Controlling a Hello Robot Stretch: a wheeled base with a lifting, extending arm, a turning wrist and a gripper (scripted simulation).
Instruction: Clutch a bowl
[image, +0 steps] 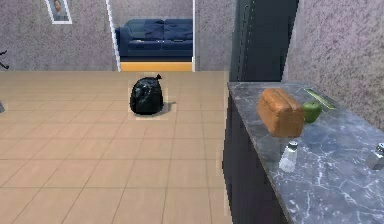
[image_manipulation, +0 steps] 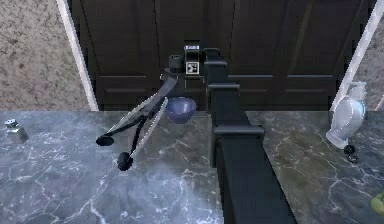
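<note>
We log a small blue-grey bowl (image_manipulation: 181, 108) near the far edge of the marble counter (image_manipulation: 60, 185), just by the gripper (image_manipulation: 114, 151) finger bases, arm (image_manipulation: 235, 140) alongside; can't tell finger spread or whether anything's held; shaker (image_manipulation: 14, 130) well off toward arm side view's left, white vase (image_manipulation: 347, 115) toward its right.

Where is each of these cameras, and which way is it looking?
Forward view: on the robot, facing ahead and downward at tiled floor, a black bag and the marble counter.
Arm side view: on its body, facing sideways across the counter to dark doors; arm and gripper show.
Shared: the marble counter.
</note>
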